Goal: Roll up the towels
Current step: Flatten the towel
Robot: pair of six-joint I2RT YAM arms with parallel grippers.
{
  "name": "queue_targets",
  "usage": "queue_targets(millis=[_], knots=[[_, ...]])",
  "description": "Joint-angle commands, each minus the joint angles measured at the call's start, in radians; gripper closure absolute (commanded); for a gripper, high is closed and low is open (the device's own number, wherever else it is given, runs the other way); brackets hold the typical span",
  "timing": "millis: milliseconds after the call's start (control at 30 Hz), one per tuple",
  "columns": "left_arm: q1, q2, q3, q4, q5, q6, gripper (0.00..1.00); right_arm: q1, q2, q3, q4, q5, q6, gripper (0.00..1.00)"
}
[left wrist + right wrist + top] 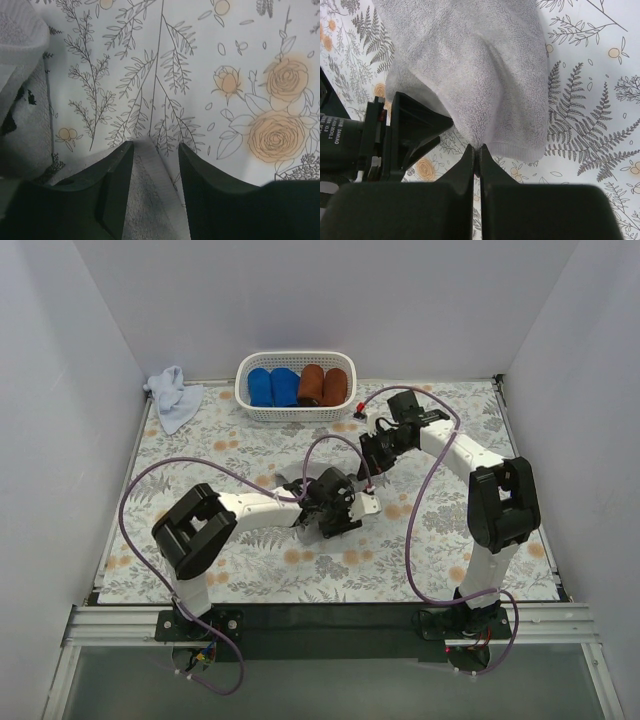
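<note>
Pinches unrolled grey towel (485,75) hem in tight-pressed right jaws, fold in half-spread left jaws. Leaves pale towel (175,398) crumpled upper left.

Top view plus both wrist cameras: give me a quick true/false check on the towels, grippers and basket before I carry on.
1. The right gripper is shut on the grey towel. True.
2. The pale blue towel lies rolled in the basket. False: it lies crumpled outside, left of the basket.
3. The basket holds two blue rolls and two brown rolls. True.
4. The left gripper has empty jaws. False: an edge of the grey towel lies between them.
</note>
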Motion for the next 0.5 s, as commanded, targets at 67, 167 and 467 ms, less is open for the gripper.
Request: queue_targets(millis=[67, 167, 467], knots=[[0.033, 0.083, 0.070, -0.045, 0.008, -0.094, 0.68, -0.031, -0.002, 0.019, -0.011, -0.028, 0.006, 0.99], [0.064, 0.113, 0.132, -0.146, 0.043, -0.116, 0.75, -0.048, -0.005, 0.014, -0.011, -0.030, 0.006, 0.99], [0.115, -0.048, 0.193, -0.295, 0.216, -0.064, 1.00, -0.107, -0.029, 0.022, -0.040, -0.016, -0.017, 0.99]])
